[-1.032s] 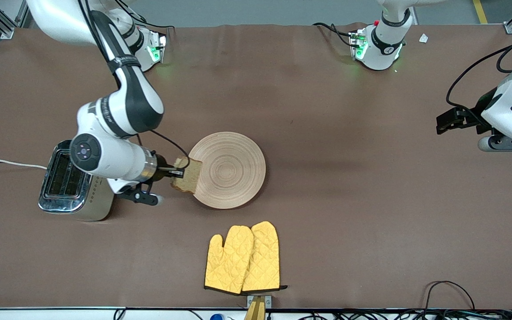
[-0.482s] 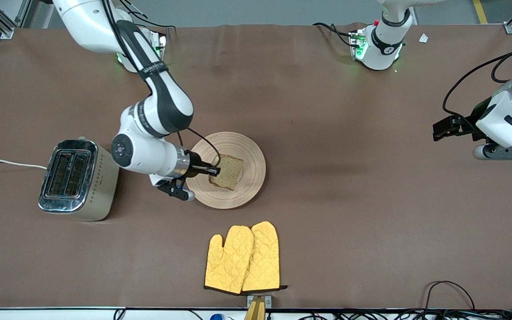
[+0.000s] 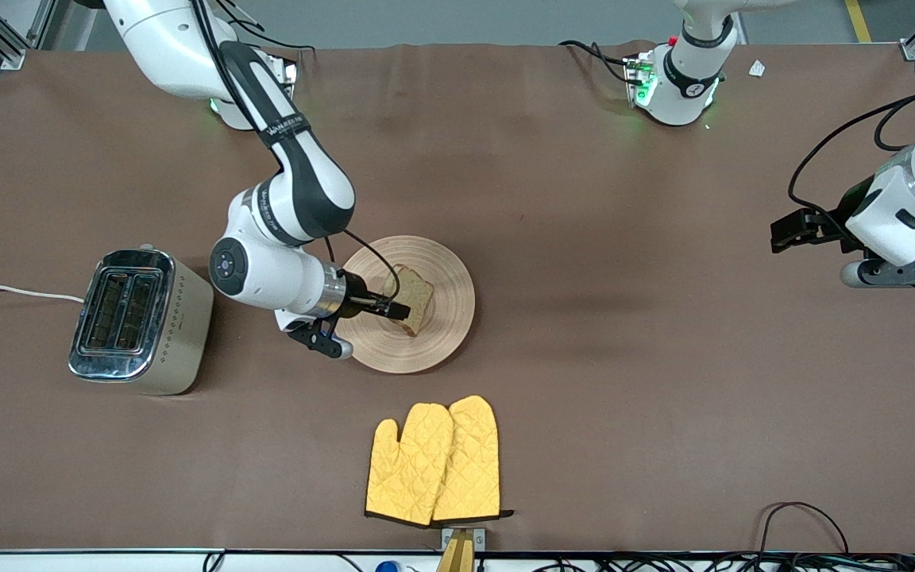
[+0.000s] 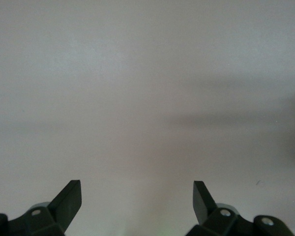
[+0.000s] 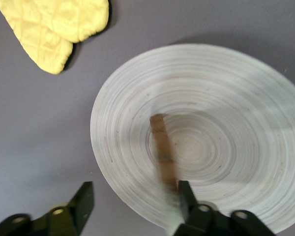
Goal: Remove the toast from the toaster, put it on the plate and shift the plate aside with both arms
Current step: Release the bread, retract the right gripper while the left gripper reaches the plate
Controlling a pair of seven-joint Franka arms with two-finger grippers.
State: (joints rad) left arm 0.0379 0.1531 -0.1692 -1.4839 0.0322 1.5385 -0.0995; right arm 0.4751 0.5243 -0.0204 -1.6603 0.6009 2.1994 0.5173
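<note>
The round pale wooden plate [image 3: 445, 294] lies mid-table; it also fills the right wrist view [image 5: 236, 108]. The brown toast [image 3: 411, 299] stands tilted on edge on the plate, near its middle. In the right wrist view the toast [image 5: 162, 145] shows edge-on and blurred, beside one finger. My right gripper [image 3: 395, 307] is low over the plate at the toaster's side, and its fingers stand wide apart [image 5: 134, 196]. My left gripper [image 3: 789, 229] hangs open and empty over bare table at the left arm's end; the left wrist view [image 4: 136, 194] shows only tablecloth.
A chrome two-slot toaster [image 3: 140, 322] stands toward the right arm's end, with a white cord [image 3: 5, 291]. A pair of yellow oven mitts [image 3: 434, 461] lies nearer the front camera than the plate, also seen in the right wrist view [image 5: 59, 24].
My right gripper carried the toast from the plate's toaster-side rim to its middle, then opened. The toast stayed tilted on edge. The left arm shifted slightly.
</note>
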